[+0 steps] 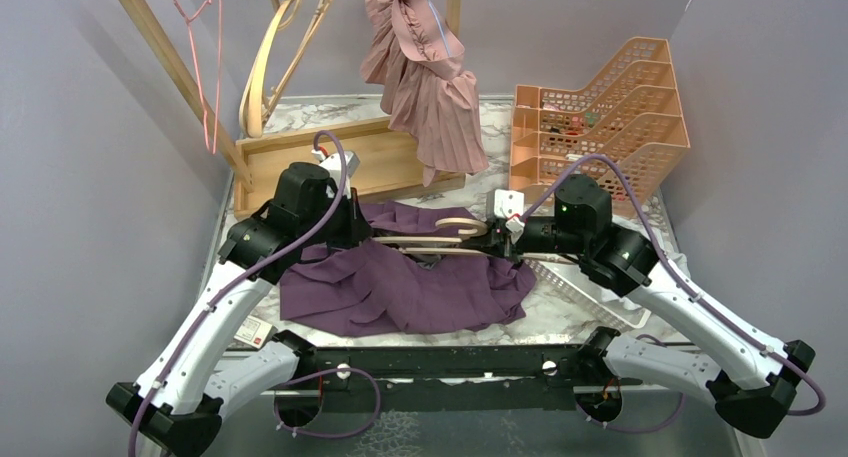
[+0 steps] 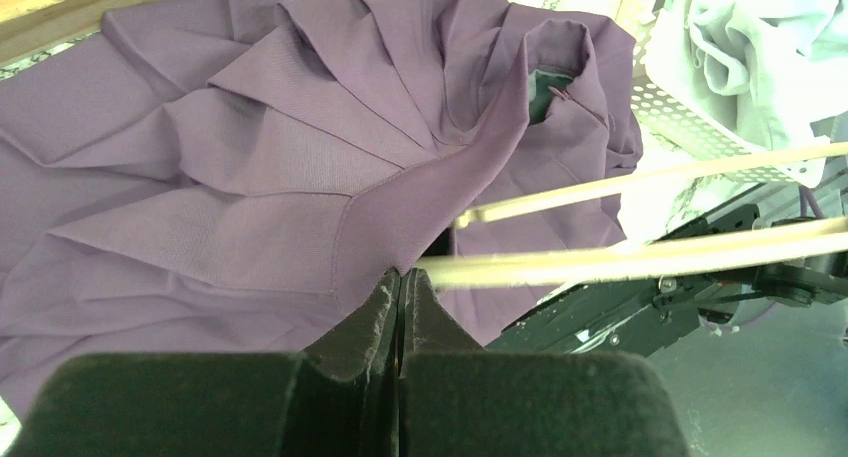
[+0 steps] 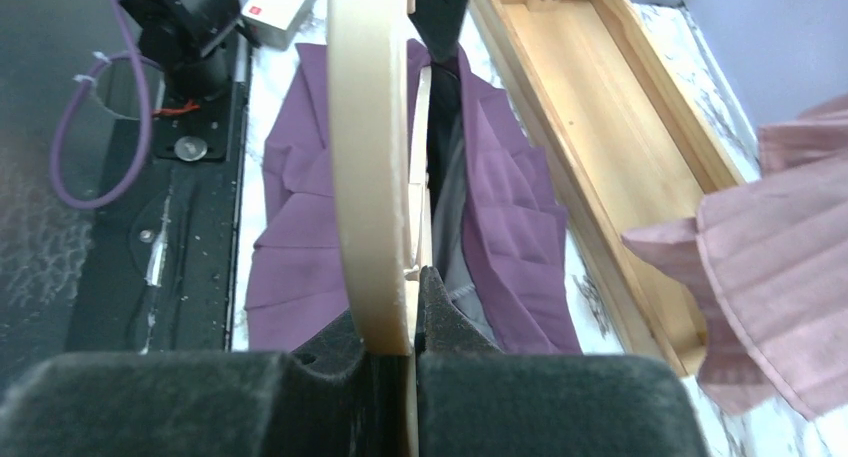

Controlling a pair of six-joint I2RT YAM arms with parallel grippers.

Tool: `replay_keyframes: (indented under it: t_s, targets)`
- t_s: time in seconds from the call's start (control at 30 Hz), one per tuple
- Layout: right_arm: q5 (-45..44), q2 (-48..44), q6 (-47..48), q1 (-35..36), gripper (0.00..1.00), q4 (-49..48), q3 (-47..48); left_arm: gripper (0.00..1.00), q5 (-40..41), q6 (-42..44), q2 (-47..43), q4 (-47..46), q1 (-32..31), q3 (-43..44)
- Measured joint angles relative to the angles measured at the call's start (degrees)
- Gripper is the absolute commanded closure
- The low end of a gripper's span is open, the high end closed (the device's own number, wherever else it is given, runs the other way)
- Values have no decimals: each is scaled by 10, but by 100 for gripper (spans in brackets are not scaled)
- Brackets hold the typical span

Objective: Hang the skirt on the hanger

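Purple skirt (image 1: 400, 287) is down on the marble table (image 1: 565, 322), crumpled, spread beneath and between both grippers. The left gripper (image 2: 400, 277) is clenched tight, with a raised fold of the skirt pinched right at its fingertips and the pleats fanning away ahead of it. Just beside those tips run the pale bars of the wooden hanger (image 2: 640, 257), lying level above the cloth. At the hanger's other end the right gripper (image 3: 412, 282) is clamped on the wood, the curved arm running straight out from between its fingers toward the left gripper. Beyond the left gripper sits a wooden tray (image 1: 380, 162). A pink pleated garment (image 1: 435, 87) hangs beyond and between the two grippers. An orange rack (image 1: 600, 117) stands beyond the right gripper.
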State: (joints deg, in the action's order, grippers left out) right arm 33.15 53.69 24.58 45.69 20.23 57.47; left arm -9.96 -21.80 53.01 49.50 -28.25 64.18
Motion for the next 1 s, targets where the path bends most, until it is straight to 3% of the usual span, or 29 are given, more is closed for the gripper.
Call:
replay_keyframes:
  t_s: [0.2,0.4,0.8,0.83,1.0]
  targets:
    - [32,25,-20,0,99,-45,-17,100,-26,10,20,1,0,0]
    - [38,82,-80,0,99,-198,-102,100,-104,7,21,-27,0,-10]
    - [34,193,-157,0,99,-459,-157,100,-213,-67,15,-161,0,-95]
    - [34,199,-161,0,99,-473,-160,95,-216,-62,12,-172,0,-105]
    - [34,223,-178,0,99,-537,-177,39,-202,-13,-60,-229,0,-179]
